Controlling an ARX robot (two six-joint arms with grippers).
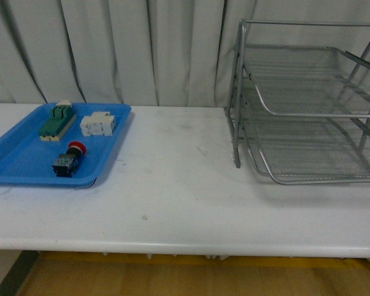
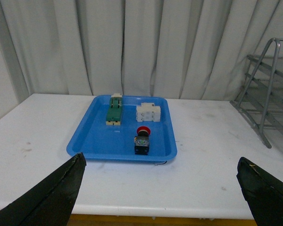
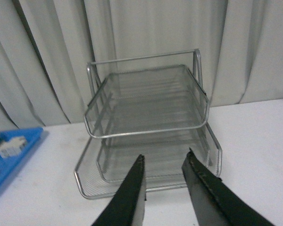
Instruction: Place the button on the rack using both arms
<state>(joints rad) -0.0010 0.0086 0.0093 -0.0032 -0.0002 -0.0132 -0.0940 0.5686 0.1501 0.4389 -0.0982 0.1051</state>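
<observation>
Table: white top, scuffed, with a few dark specks.
Tray: blue plastic, shallow, at 9 o'clock on the table.
Green block: green-and-cream, lying at 11 o'clock in the tray.
White block: at 1 o'clock in the tray, just beside the green block, not touching it.
Curtain: pale, pleated, behind the table at 12 o'clock.
Floor: wood-toned, at 6 o'clock below the table edge.

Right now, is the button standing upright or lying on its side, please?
On its side: the button rests in the blue tray, red cap pointing toward the curtain.
</observation>
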